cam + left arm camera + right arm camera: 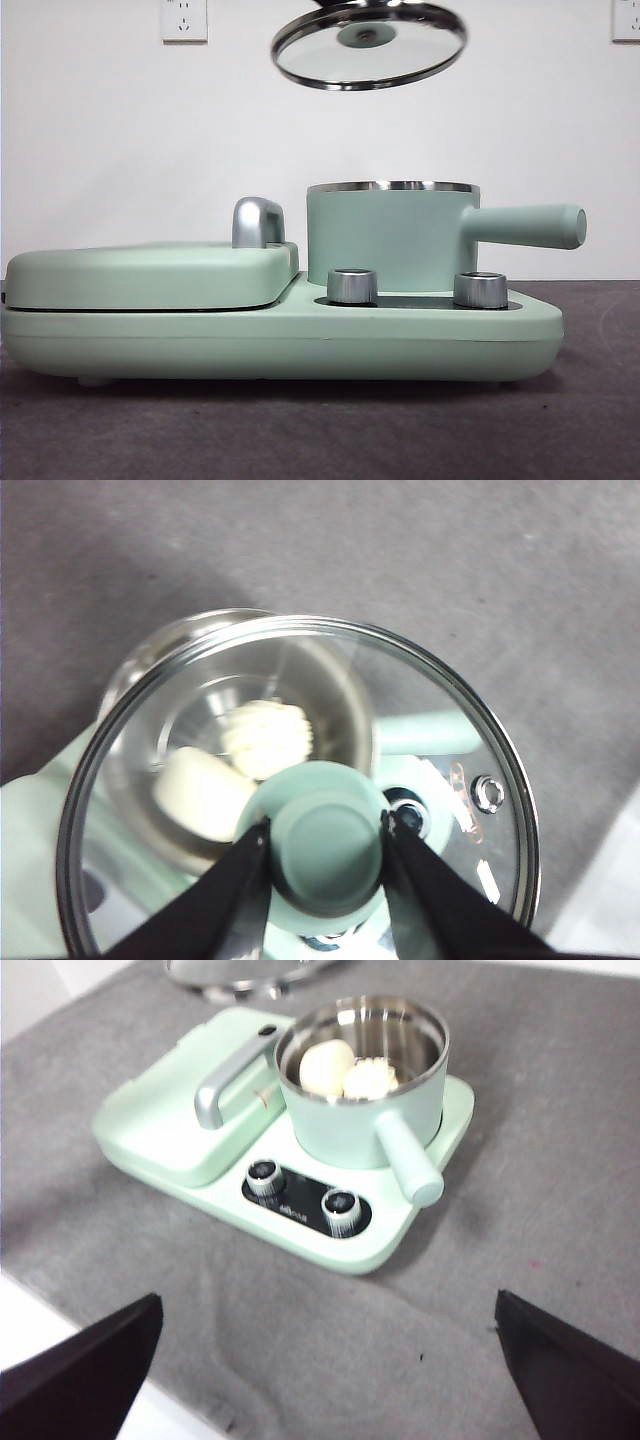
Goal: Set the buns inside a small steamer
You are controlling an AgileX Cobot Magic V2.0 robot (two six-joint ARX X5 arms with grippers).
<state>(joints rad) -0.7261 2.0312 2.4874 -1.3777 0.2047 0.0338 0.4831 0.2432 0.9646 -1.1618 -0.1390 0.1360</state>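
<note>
Both cream-white soft buns (pixel 345 1070) already in the mint-green round steamer pot (pixel 362 1110) — steel-rimmed glass lid (pixel 300 790) aloft, knob clamped by left claw (pixel 328 845); right claw (pixel 325 1360) wide, idle.

Front on, the small steamer (pixel 390 235) wall hides both buns (pixel 345 1070), and the top edge cuts off the lid (pixel 368 45) knob and whatever holds it.

No text can be read. The black panel (pixel 305 1199) under the two knobs carries a small white mark between them, too blurred to make out. The lid (pixel 300 780) shows a faint reddish print on its glass, also not readable
</note>
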